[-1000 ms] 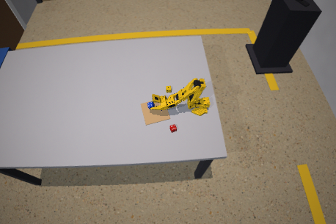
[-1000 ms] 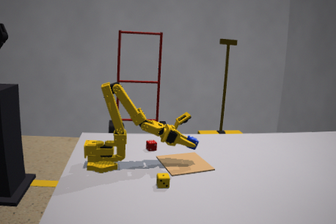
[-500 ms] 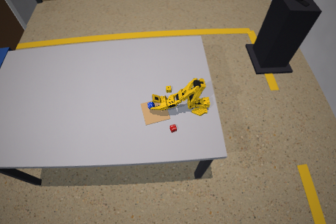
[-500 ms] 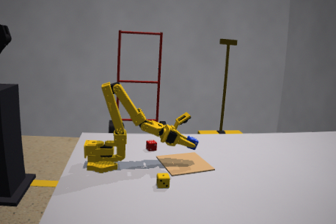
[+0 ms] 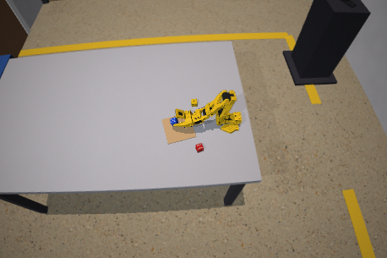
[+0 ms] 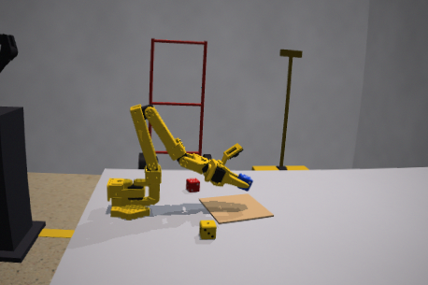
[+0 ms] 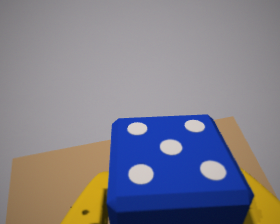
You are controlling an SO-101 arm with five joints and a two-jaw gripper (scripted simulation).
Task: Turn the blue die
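The blue die [image 5: 173, 121] [image 6: 245, 181] [image 7: 174, 155] is held between the fingers of my gripper [image 5: 175, 122] [image 6: 243, 183] [image 7: 177, 200], which is shut on it. The die is in the air above the mat [image 5: 179, 136] [image 6: 224, 216] [image 7: 51, 175] and tilted. Its face with five white pips faces the wrist camera. The mat is tan and lies flat on the table. The red die [image 5: 199, 148] [image 6: 192, 185] stands on the table beside the mat; its top number is too small to read surely.
A yellow die [image 5: 194, 102] [image 6: 207, 230] stands on the table on the other side of the mat from the red die. In the exterior view its top shows one pip. The arm's base stands near the table's [image 5: 106, 94] edge.
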